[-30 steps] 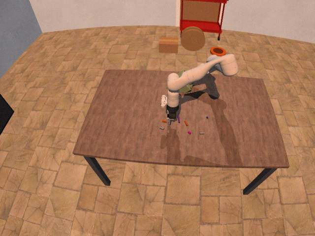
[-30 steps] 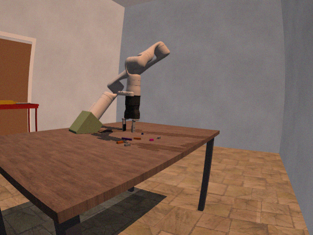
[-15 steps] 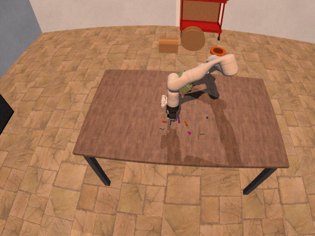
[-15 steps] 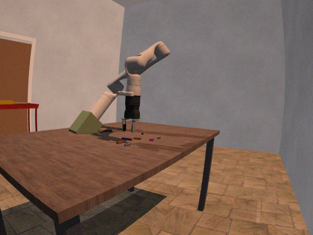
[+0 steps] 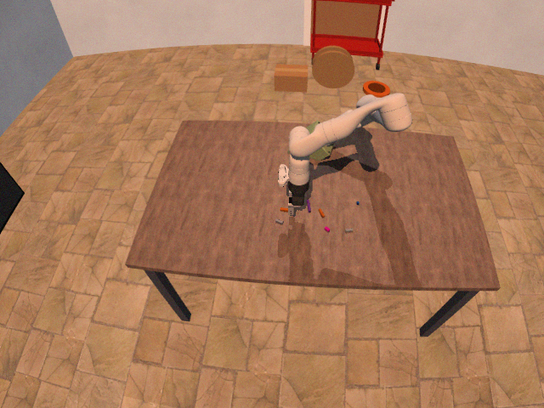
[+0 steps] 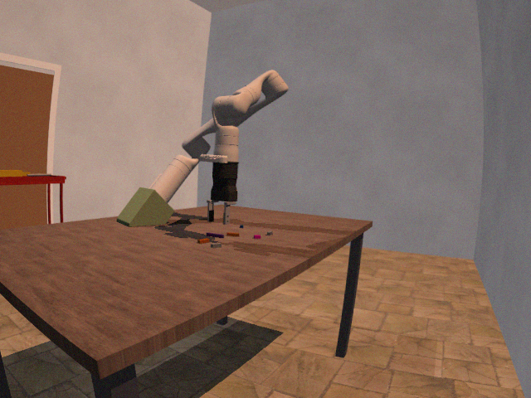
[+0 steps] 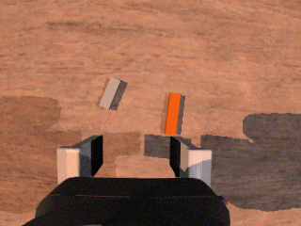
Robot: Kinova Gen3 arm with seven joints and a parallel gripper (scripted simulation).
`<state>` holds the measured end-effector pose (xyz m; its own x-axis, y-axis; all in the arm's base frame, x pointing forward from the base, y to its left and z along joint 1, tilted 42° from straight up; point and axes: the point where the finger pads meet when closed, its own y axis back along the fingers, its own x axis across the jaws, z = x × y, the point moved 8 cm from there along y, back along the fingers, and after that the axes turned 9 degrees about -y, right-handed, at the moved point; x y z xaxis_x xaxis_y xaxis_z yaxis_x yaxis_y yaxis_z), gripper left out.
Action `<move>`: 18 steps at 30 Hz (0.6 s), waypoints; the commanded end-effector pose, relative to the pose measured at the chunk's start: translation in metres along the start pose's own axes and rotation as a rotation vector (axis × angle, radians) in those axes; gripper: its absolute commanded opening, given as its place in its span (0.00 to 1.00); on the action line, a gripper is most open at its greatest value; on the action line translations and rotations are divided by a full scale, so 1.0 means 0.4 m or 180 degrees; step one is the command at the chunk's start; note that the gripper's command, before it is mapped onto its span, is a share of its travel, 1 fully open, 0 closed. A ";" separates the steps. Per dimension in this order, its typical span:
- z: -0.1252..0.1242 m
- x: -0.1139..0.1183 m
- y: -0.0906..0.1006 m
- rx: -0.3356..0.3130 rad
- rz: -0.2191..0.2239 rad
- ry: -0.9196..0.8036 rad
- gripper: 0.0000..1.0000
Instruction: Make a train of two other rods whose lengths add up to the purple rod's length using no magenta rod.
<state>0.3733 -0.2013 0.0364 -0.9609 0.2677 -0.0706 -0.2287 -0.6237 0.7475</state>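
gripper (image 5: 291, 214) (image 6: 218, 222) (image 7: 136, 150) fully open, nothing held, fingers pointed down above the table (image 5: 219, 175) (image 6: 129, 274) (image 7: 141, 42), probably kept high and wide so a rod can be lined up first. near grey rod (image 5: 279, 221) (image 6: 216, 245) (image 7: 109, 93) lies flat, slanted, near the left orange rod (image 5: 284, 209) (image 6: 203, 240) (image 7: 173, 113); far grey rod (image 5: 348, 230) (image 6: 269, 233) sits well apart, past the magenta rod (image 5: 326, 229) (image 6: 256, 236). both greys likely needed: three plus three matches the purple rod (image 5: 308, 205) (image 6: 214, 235) (image 7: 223, 201), magenta being barred. no train laid yet; neighbouring orange could be nudged during a grasp.
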 end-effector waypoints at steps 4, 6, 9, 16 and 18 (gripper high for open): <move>0.003 -0.001 0.003 -0.0002 -0.0008 0.0078 1.00; 0.005 -0.002 0.004 -0.0006 -0.0009 0.0125 1.00; 0.006 -0.002 0.004 -0.0007 -0.0009 0.0153 1.00; 0.018 -0.003 0.006 -0.0025 -0.0013 0.0418 1.00; 0.023 -0.004 0.006 -0.0031 -0.0015 0.0520 1.00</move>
<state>0.3755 -0.1956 0.0417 -0.9735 0.1564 -0.1667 -0.2283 -0.6316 0.7410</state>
